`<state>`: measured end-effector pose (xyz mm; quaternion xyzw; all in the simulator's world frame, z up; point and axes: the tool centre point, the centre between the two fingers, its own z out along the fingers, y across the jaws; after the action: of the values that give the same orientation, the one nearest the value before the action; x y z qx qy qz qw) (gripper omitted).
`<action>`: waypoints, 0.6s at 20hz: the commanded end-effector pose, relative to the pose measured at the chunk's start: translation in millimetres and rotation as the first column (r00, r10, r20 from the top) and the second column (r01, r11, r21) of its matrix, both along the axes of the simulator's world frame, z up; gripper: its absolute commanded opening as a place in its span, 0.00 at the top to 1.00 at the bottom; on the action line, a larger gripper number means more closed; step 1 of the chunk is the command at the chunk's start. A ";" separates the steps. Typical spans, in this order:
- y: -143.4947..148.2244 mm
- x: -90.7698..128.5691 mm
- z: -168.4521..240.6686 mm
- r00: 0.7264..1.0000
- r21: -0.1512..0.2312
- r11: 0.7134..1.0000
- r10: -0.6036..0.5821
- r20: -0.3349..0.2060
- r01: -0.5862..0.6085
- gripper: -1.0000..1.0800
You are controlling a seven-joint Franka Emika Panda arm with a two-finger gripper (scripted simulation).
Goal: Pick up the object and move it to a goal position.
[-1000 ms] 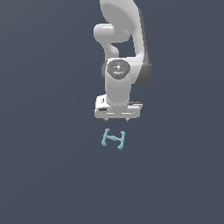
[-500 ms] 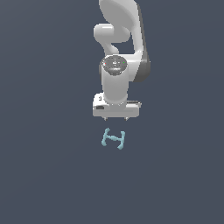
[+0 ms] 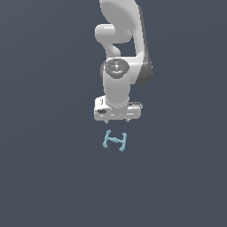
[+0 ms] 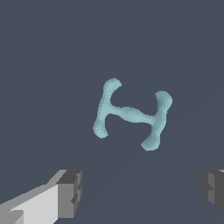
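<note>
Below end effector (image 3: 117, 120), object (image 3: 115, 141) unobstructed

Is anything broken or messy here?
No, nothing stands out. The teal H-shaped piece lies whole on the plain floor, a bit slanted, and the open gripper hangs above it, not touching.

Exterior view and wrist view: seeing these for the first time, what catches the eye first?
The white arm dominates, reaching down the middle of the exterior view over a plain dark floor. Just below it lies the only coloured thing, the light-teal H-shaped piece, flat on the floor and untouched. In the wrist view the piece lies ahead of the gripper, whose jaws stand wide apart, wider than the piece.
</note>
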<state>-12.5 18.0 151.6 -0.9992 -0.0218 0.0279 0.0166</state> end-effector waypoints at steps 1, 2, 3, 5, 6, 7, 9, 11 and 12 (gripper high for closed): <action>-0.6 1.1 -2.8 0.999 -0.001 0.999 0.040 0.002 -0.040 0.04; -0.9 1.7 -4.0 0.998 -0.001 0.998 0.059 0.003 -0.059 0.04; -1.2 2.3 -5.4 0.997 -0.002 0.997 0.079 0.004 -0.079 0.04; -1.8 3.6 -8.5 0.992 -0.003 0.992 0.124 0.006 -0.124 0.04; -2.1 4.3 -10.1 0.989 -0.003 0.989 0.149 0.007 -0.149 0.04; -2.4 5.1 -11.9 0.985 -0.004 0.985 0.175 0.009 -0.175 0.04; -3.1 6.7 -15.7 0.973 -0.005 0.973 0.230 0.011 -0.230 0.04; -3.8 8.3 -19.6 0.958 -0.006 0.958 0.286 0.014 -0.286 0.04; -4.1 9.1 -21.5 0.949 -0.007 0.949 0.314 0.015 -0.314 0.04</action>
<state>-4.6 14.5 133.0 -0.9870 -0.1584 0.0232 0.0105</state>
